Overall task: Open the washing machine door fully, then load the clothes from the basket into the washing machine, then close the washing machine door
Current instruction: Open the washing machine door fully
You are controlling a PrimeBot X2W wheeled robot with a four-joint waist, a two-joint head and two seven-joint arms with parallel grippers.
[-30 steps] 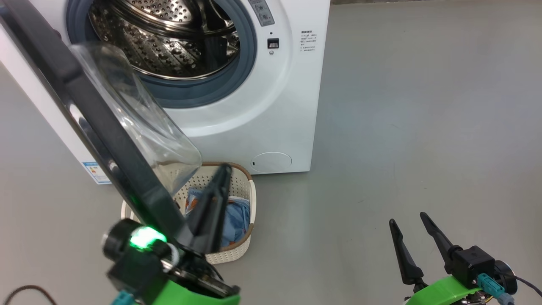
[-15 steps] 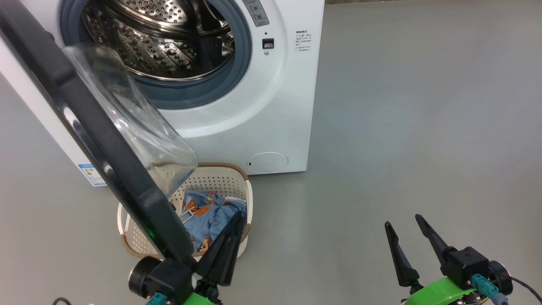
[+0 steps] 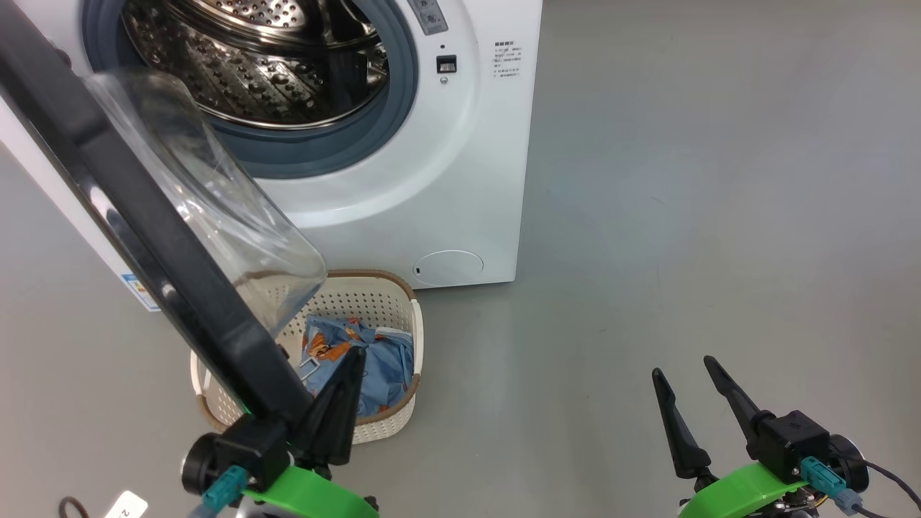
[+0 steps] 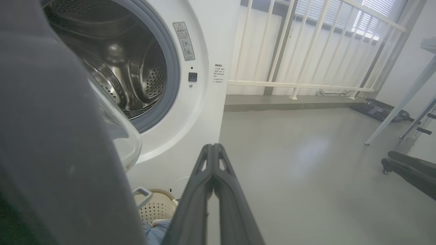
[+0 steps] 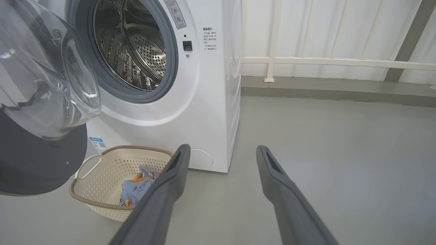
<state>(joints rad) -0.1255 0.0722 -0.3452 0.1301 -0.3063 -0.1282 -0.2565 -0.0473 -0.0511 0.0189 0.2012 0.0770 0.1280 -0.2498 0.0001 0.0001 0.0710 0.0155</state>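
Your left hand (image 3: 352,360) is pinched shut on nothing, its two dark fingers (image 4: 197,204) lying flat together. It sits low at the bottom edge of the washing machine door (image 3: 144,212), fingertips over the near side of the clothes (image 3: 392,360) in the basket (image 3: 385,424); whether it touches the door you cannot tell. Your right hand (image 3: 682,368) stands wide and empty over bare floor (image 3: 683,216), well apart from everything.

Look at the door: a glossy black ring, seen almost edge-on from the head, with a clear glass bowl (image 3: 216,208) bulging toward the washing machine (image 3: 446,180). It is swung out to the left, so the grey gasket (image 3: 345,155) and the perforated steel drum (image 3: 252,72) are uncovered, and its lower part overhangs the left side of the basket. From your left wrist it is a dark blur along the left, just beside the shut fingers.

The basket sits on the floor, close to the machine's front, with the light blue, bear-printed clothes bunched in its bottom.

Against a second ago: the head camera has drifted, so the machine sits slightly further left in view. The left hand, then stretched across the basket up to its far rim with a green light glowing on its wrist, has pulled back and down toward you. The right hand holds the same wide spread. The door's angle looks unchanged
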